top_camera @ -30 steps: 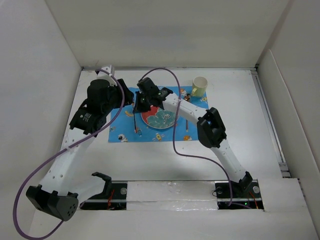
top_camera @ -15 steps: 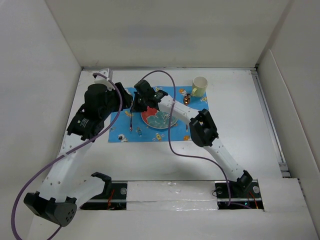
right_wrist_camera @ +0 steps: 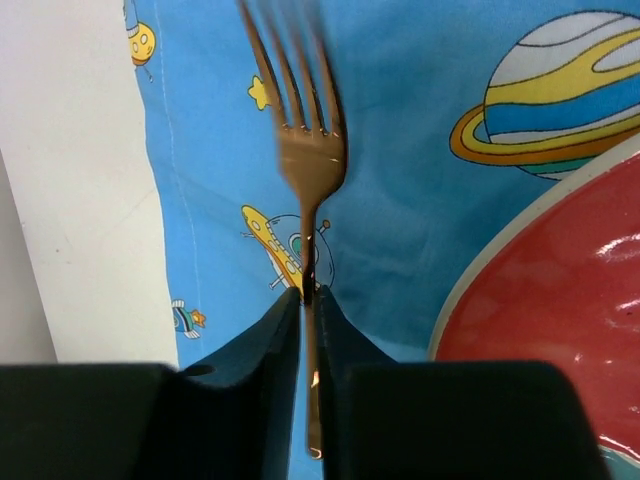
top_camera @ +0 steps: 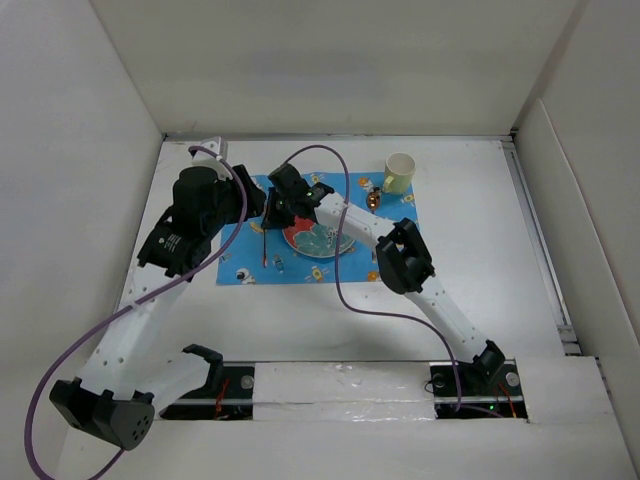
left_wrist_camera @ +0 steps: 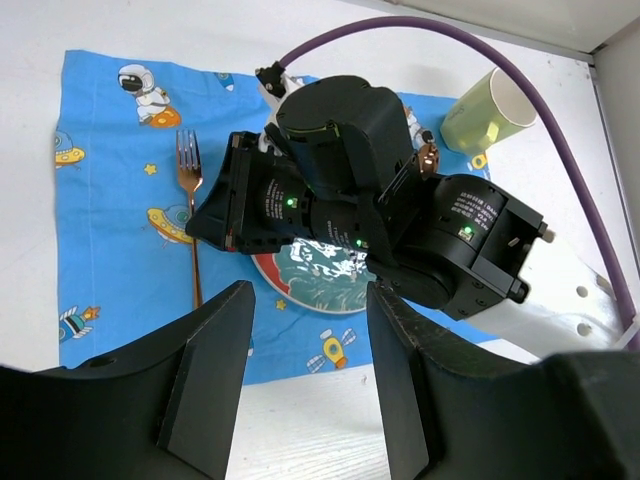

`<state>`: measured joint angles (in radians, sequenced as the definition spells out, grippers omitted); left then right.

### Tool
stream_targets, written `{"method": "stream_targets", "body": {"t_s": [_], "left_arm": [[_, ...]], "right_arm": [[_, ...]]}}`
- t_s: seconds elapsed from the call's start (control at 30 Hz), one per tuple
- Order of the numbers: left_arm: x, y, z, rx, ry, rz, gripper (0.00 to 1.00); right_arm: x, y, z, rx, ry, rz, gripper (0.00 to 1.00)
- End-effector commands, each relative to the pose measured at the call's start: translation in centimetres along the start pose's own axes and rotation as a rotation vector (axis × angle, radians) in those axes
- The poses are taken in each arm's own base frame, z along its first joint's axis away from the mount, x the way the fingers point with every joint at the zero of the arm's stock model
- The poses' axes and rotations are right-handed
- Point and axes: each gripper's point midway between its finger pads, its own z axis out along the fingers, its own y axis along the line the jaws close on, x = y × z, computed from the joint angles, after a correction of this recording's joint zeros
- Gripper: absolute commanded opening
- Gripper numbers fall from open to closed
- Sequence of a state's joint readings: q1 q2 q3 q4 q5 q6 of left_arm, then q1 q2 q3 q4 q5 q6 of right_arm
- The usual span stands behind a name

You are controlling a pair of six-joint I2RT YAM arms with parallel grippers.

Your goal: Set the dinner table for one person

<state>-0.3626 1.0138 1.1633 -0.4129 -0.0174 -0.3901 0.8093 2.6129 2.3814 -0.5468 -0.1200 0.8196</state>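
Note:
A copper fork (right_wrist_camera: 311, 160) is pinched by its handle in my right gripper (right_wrist_camera: 309, 296). It sits low over the blue space-print placemat (right_wrist_camera: 420, 150), just left of the red and teal plate (right_wrist_camera: 560, 330). From above, the right gripper (top_camera: 270, 212) is at the plate's (top_camera: 322, 240) left edge, and the fork (top_camera: 263, 246) points away from me. The fork (left_wrist_camera: 190, 220) also shows in the left wrist view. My left gripper (left_wrist_camera: 310, 300) is open and empty, hovering above the mat's far left part over the white dinner table (top_camera: 480, 280). Whether the fork touches the mat I cannot tell.
A yellow-green cup (top_camera: 399, 172) stands at the placemat's (top_camera: 300, 268) far right corner, with a small copper object (top_camera: 373, 199) beside it. A purple cable (top_camera: 345, 250) loops over the right arm. White walls enclose the table on three sides.
My right gripper has moved a little lower with the fork, still beside the plate. The right elbow swung left. The left arm moved only slightly.

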Motion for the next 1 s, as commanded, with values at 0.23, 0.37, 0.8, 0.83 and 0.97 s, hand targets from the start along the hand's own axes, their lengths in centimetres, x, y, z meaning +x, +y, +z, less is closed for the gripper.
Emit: {"method": "stream_targets", "body": {"t_s": [0.23,0.37,0.8,0.83,0.97], "left_arm": [[-0.7,0.2,0.8,-0.014,-0.034,0.012,0.46],[-3.2,0.6,0.4,-0.069,-0.089,0.049,0.45],[-7.9,0.0,0.6,-0.124,-0.206,-0.048,0.48],[-8.4,-0.2,0.5,-0.119,-0.220,-0.069,0.49],[-11.1,-0.8,-0.7,-0.116,-0.314,-0.143,0.50]], "right_arm": [[-4.8,5.1,-3.6,-0.185,-0.091,-0.028,0.44],[-6.6,9.7,-8.6,-0.326,-0.132,-0.106,0.44],[-8.1,0.1,-31.1,-0.213,-0.368,-0.349,1.00],[-10.0,-0.9,-37.4,-0.178,-0.530,-0.333,1.00],[-12.7,-9.3,-50.0,0.067,-0.929,-0.204,1.00]]}}
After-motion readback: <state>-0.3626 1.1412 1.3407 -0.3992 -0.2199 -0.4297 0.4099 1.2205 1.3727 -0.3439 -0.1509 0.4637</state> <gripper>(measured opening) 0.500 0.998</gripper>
